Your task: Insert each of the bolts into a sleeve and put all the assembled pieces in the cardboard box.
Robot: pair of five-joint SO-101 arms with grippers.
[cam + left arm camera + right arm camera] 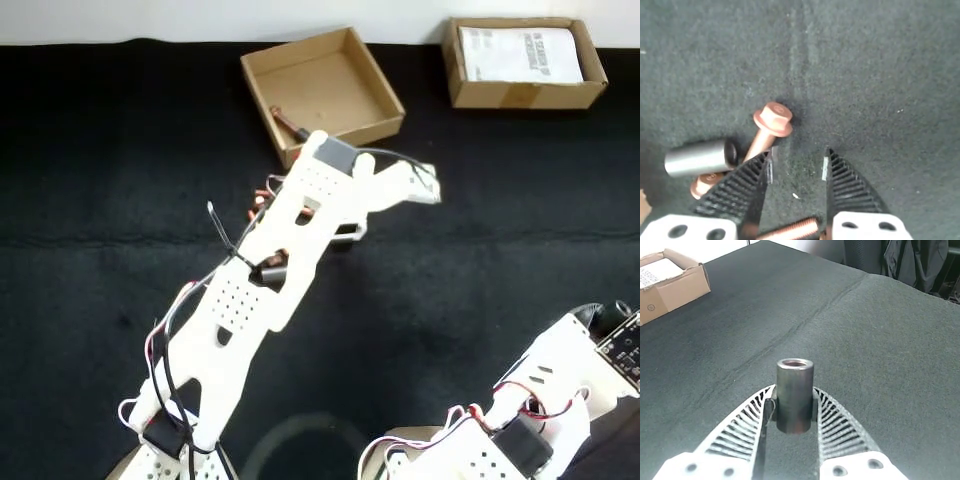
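Observation:
My left gripper (797,152) hangs open just above the black cloth. Beside one finger lies a copper flange bolt (771,127), touching a grey sleeve (700,157) that lies on its side. A second bolt head (704,184) pokes out under that sleeve, and a threaded bolt shaft (790,230) shows between the finger bases. My right gripper (794,392) is shut on a dark sleeve (795,390), held upright with its bore open. The cardboard box (322,85) stands behind the left arm (300,220), with a copper piece (288,122) at its left wall.
A second cardboard box (525,60) with a printed sheet inside stands at the back right. Copper bolts (262,195) peek out beside the left arm. The right arm (540,400) is at the front right corner, over black cloth.

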